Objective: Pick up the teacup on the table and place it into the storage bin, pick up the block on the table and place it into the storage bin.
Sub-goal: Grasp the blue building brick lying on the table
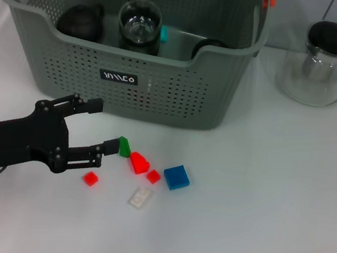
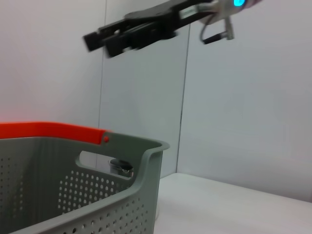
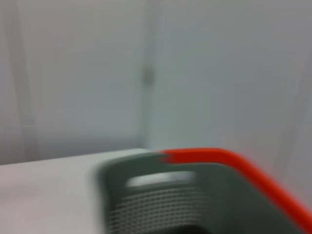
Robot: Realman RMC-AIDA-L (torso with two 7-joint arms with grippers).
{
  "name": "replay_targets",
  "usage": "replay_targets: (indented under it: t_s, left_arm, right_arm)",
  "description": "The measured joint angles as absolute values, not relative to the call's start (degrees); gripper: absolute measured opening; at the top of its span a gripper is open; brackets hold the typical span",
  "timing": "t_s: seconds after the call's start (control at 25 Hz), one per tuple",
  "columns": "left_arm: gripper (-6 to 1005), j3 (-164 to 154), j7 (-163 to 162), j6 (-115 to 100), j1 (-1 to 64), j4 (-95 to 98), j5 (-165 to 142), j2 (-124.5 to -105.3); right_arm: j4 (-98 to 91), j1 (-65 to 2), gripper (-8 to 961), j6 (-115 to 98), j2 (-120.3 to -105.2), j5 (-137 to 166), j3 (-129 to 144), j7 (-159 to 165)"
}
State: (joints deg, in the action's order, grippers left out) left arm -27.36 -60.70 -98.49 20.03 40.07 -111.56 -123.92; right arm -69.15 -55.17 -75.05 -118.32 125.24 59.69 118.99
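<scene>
The grey perforated storage bin (image 1: 179, 96) stands at the back of the table; its rim and handle also show in the left wrist view (image 2: 122, 146). Inside it lie a black teacup (image 1: 81, 21), a glass cup (image 1: 139, 27), a teal block (image 1: 164, 34) and another dark cup (image 1: 208, 45). My left gripper (image 1: 105, 127) is open, well above the table in front of the bin's left half. Its lower fingertip (image 1: 111, 146) overlaps a green block (image 1: 125, 146) in the head view. The right gripper (image 2: 105, 41) shows only in the left wrist view, held high.
Loose blocks lie on the table near the green one: a red wedge (image 1: 139, 162), two small red ones (image 1: 153, 176) (image 1: 90, 178), a blue square (image 1: 176, 176) and a clear one (image 1: 140, 198). A glass teapot with a black lid (image 1: 325, 61) stands at the back right.
</scene>
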Motion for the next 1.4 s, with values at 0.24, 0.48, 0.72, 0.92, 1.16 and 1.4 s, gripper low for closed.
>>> replay_targets:
  t_s: [0.24,0.48,0.72,0.92,1.16,1.4]
  left_arm:
    - [843,-27.3,-60.7,-98.6,20.1,40.0,-111.5,-123.92]
    - [843,-27.3,-60.9,-98.6,20.0,40.1,-111.5,-123.92]
    - [843,-27.3,-61.1,-98.6,20.1,40.1,-111.5,-123.92]
    - [844,-27.3,-61.2,-98.6,20.1,40.0,-111.5,-123.95]
    - [844,-27.3,-61.3,-98.6,20.1,39.7,-111.5,-124.11]
    - [844,-27.3,-61.3,-98.4,20.0,39.1,-111.5,-124.10]
  right_arm:
    - [-75.0,-47.0,763,-94.9,-118.66,117.6,60.3,111.4]
    - [-74.7,-44.2,928,-104.4,-118.85,126.7,61.3,108.1]
    - [-67.7,-46.8,926,-99.8,-120.17,137.8,68.1,108.4]
    - [-55.5,-52.6,928,-89.1,-120.23,141.4,75.8,111.2]
    - [-48.1,-57.1,931,-80.4,-120.69,141.4,83.9,111.7]
    - [-43.7,-58.9,930,-73.7,-120.90,138.4,91.4,111.6]
